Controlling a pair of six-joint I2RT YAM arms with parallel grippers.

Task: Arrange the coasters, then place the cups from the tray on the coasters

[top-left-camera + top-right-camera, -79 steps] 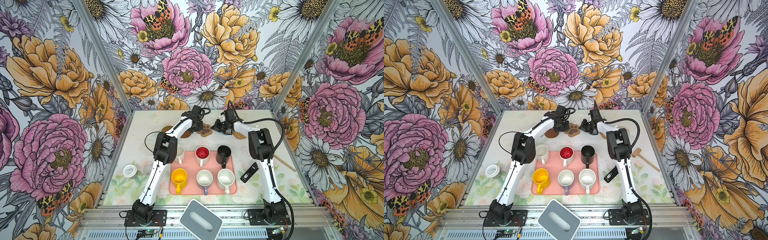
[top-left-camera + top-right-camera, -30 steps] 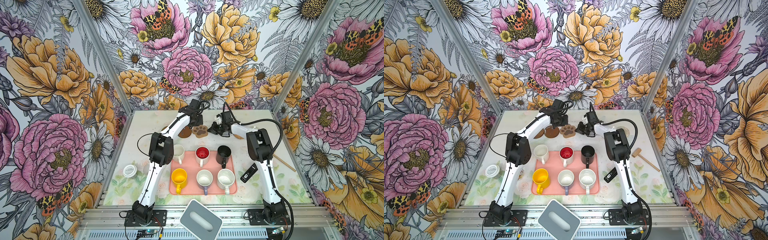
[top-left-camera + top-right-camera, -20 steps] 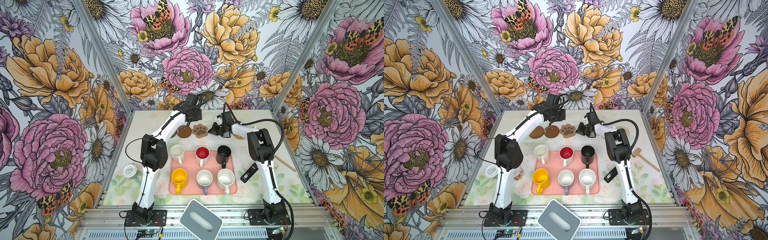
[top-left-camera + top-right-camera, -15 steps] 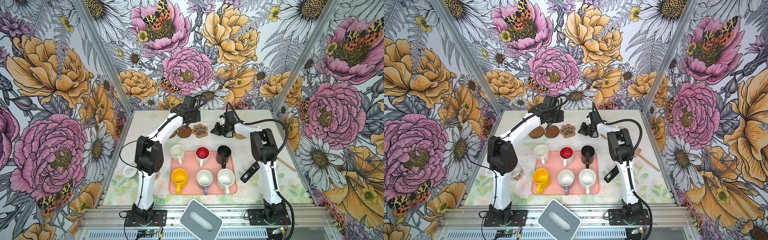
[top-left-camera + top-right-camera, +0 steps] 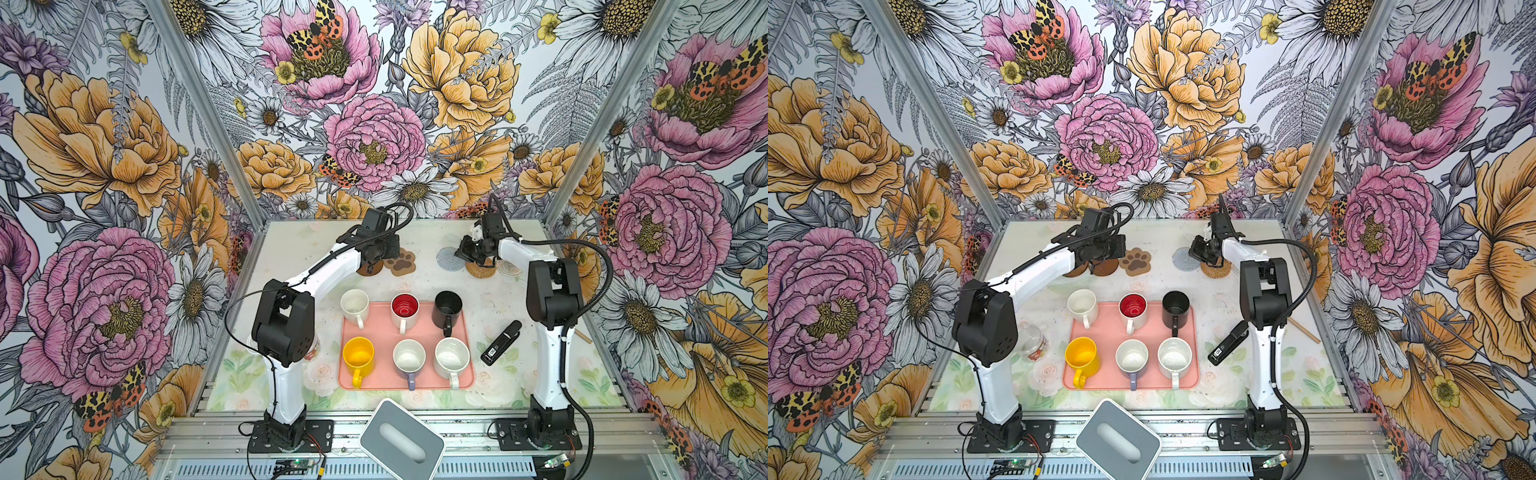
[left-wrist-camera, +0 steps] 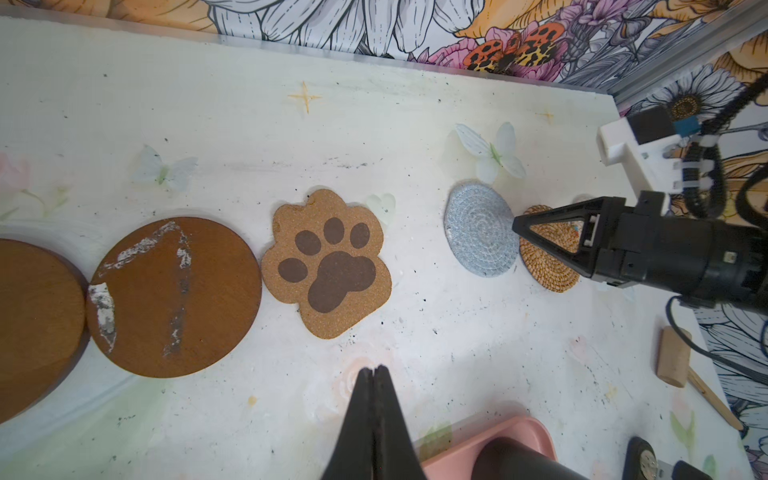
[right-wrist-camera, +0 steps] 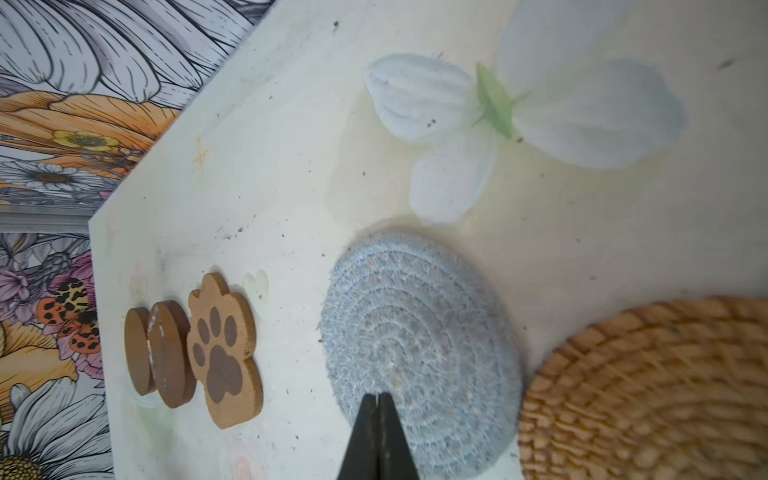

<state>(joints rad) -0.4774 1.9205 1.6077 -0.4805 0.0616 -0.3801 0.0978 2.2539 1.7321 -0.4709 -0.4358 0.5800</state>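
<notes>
**While I arrange the coasters (image 5: 402, 262), the cups (image 5: 404, 309) wait on the tray (image 5: 424, 332)**

As far as I can judge, I am in the first step. The mats lie in a row across the upper middle of both top views, and all six cups stand on the tray lower down.

My right gripper (image 7: 377, 397) has its jaws pressed together on nothing. Its tip sits at the edge of the grey-blue coaster (image 6: 478, 230), which touches the rattan coaster (image 6: 548, 257). The clear lacy coaster (image 5: 509, 270) lies right of these.

My left gripper (image 6: 374, 370), also closed and empty, hangs over the bare table (image 6: 457, 353) below the paw coaster (image 6: 328, 266), which touches a brown disc (image 6: 174, 295).

Both arms reach far to the back, wrists turned down.

Next, I think the closed tip must slide the grey-blue mat away from the rattan one, keeping low so that it does not fold.
</notes>
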